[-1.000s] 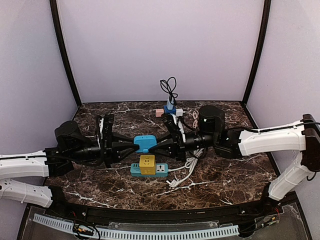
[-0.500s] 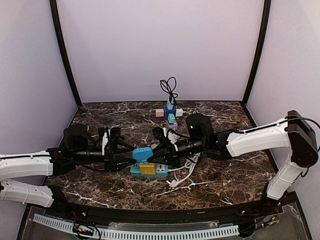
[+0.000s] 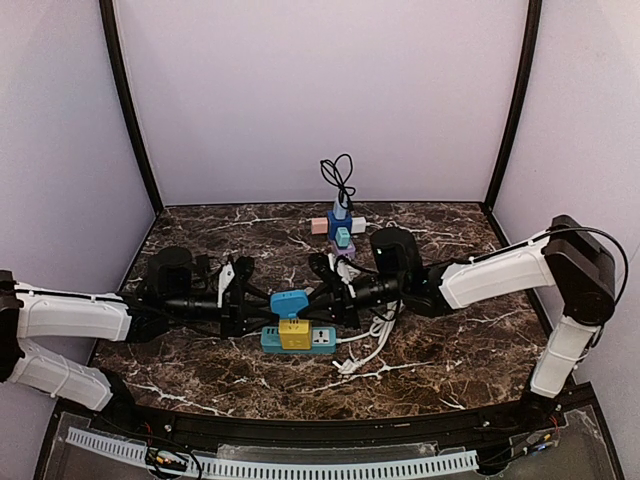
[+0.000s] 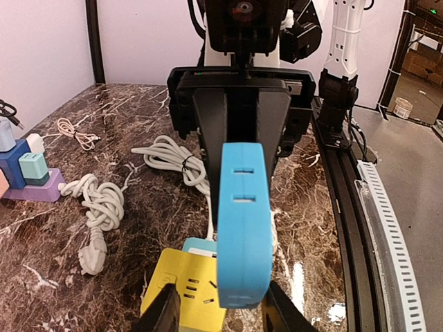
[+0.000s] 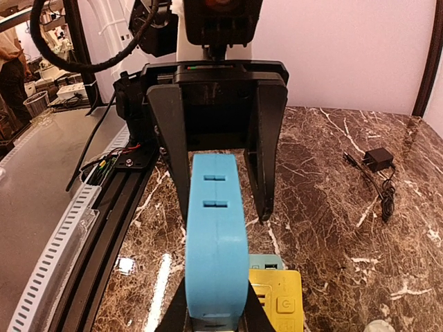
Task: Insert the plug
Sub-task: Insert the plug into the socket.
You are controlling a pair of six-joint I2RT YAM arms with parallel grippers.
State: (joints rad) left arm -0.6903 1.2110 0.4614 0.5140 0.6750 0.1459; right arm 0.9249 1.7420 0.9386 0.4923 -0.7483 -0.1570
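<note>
Top external first: seeing right gripper (image 3: 314, 300) clamped tight on the right end of the light-blue flat rounded plastic plug (image 3: 289, 302). Confirmed on right wrist, with black fingers (image 5: 174, 321) pressed against both broad faces. Seeing left gripper (image 3: 262, 304) straddling the plug's opposite end, jaws parted, not clamping. On left wrist, spotting a clear gap between one finger (image 4: 165, 315) and the plug, with the other finger just beside it. So plug held off the table between both grippers, two slots showing on its narrow edge. Hangs just above and behind yellow plastic cube socket (image 3: 294, 328); cannot tell contact. Cube seated on teal power strip (image 3: 322, 342). Right of strip, white coiled cord (image 3: 372, 340). Well behind, blue and purple block stack (image 3: 340, 228) with black looped cable (image 3: 338, 172). All on dark brown marble tabletop (image 3: 450, 350).
</note>
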